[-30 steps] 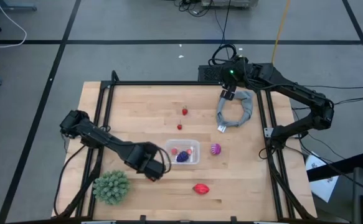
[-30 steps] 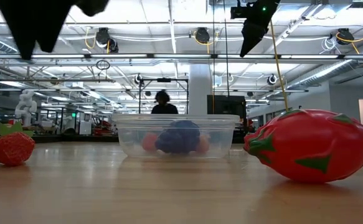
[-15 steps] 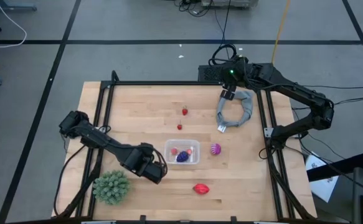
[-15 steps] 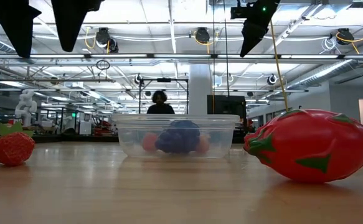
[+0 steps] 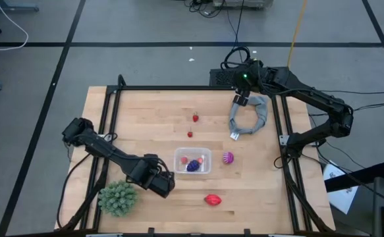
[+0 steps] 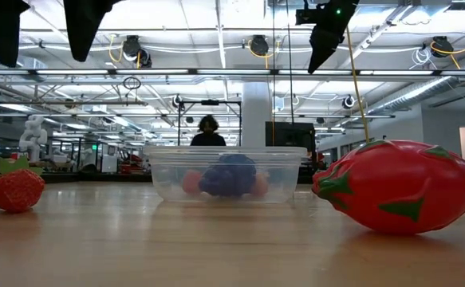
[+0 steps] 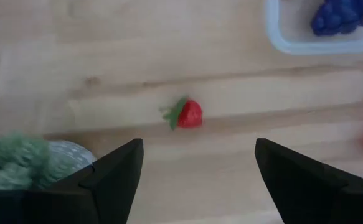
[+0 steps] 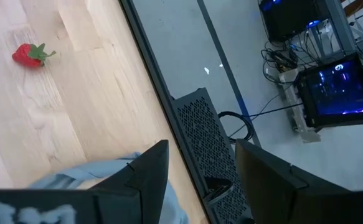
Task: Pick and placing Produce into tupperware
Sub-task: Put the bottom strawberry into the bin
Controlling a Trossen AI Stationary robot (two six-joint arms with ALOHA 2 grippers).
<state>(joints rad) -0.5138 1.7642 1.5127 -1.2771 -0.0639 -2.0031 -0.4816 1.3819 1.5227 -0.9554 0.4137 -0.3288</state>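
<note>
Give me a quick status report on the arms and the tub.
Left gripper open, empty, beside the tupperware. Right gripper parked over grey cloth ring. Purple fruit in tub; two strawberries, magenta piece, red oval outside. Nothing blocking.

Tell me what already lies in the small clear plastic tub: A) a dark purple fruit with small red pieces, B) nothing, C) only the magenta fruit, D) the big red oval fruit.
A: the clear plastic tub holds a dark purple fruit with small red pieces beside it.
</note>
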